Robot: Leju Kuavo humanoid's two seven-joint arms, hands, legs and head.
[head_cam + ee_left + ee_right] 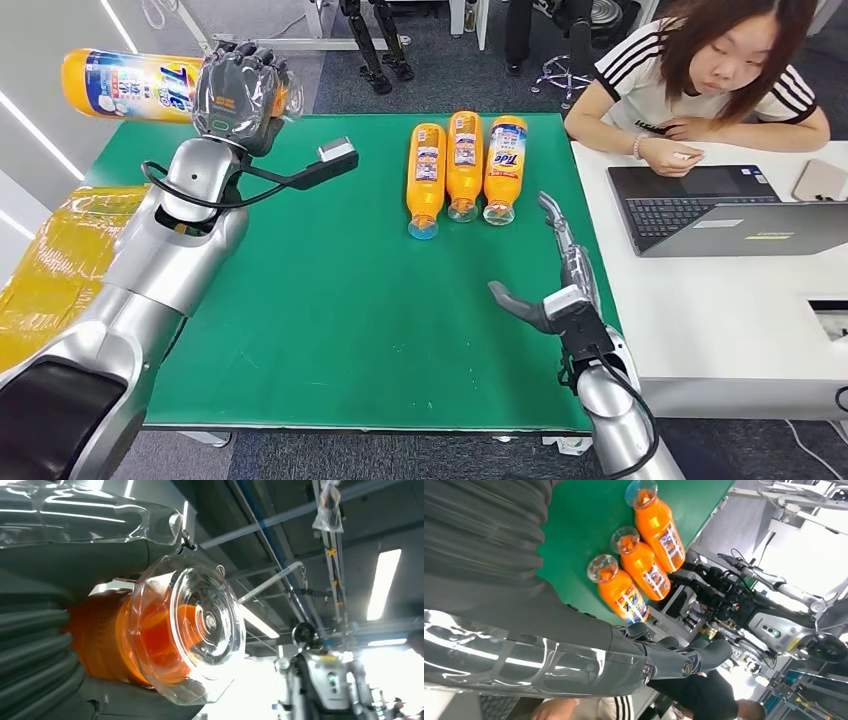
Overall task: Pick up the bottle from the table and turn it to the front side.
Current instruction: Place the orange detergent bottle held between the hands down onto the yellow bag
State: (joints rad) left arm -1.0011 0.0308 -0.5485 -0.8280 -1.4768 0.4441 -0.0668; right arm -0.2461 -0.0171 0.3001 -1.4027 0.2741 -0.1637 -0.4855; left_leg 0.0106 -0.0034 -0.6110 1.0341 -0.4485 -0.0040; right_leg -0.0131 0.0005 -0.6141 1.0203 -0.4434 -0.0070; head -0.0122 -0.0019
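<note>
Across the middle of the head view spreads the green worktop (330, 300), with a white desk (720, 330) butted against its right edge. At that desk sits a person in a striped white shirt (700, 80), leaning over an open laptop (720, 210); a phone (820, 180) lies just beside it. Yellow plastic sheeting (50, 260) lies off the worktop's left edge.

Above the far left corner of the worktop, the left robot hand (240, 95) is raised clear of the surface and grips the orange Tide bottle (130, 85) around its neck end, fingers wrapped over it. The bottle lies roughly level in the air, its body pointing away to the left, label with the brand name facing the camera. From the left wrist view the bottle's clear cap (200, 625) faces the lens, orange showing behind it.

Near the far edge of the worktop, three more orange bottles (465, 165) lie side by side, touching or nearly so, clear caps toward the robot.

At the near right edge the right robot hand (555, 275) hovers holding nothing, fingers stretched out and thumb apart
</note>
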